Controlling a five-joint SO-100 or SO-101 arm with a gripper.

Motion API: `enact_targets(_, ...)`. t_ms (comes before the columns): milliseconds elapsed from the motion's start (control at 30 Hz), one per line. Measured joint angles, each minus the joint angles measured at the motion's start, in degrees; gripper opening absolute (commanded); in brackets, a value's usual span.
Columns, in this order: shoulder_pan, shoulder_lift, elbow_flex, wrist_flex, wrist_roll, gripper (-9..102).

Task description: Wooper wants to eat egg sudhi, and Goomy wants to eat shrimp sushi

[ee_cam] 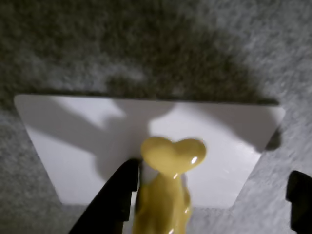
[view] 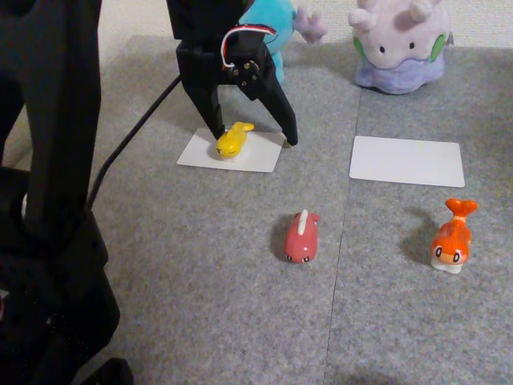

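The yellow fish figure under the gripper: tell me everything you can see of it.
The egg sudhi is a small, glossy yellow fish-shaped toy, plastic-looking, with a forked heart-shaped tail. It lies on the white card in front of Wooper, tail toward the plush. The gripper is open astride it; one of the fingers sits right against its side in the wrist view, though contact is unclear, and the other stands well clear.

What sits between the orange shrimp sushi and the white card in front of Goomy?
Nothing visible. The shrimp sushi stands on bare grey mat just below the empty white card in the other view, with Goomy behind the card. The pink-red figure lies well aside.
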Motion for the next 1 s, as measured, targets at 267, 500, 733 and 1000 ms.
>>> enact_targets(267, -4.92, 12.04, 0.0, 8.09, 2.99, 36)
enact_targets(500, -2.64, 25.4, 0.0, 15.82, 2.02, 36)
enact_targets(733, 17.67, 31.82, 0.09, 17.31, -11.43, 36)
enact_targets(1000, 40.69, 22.41, 0.0, 17.31, -29.71, 36)
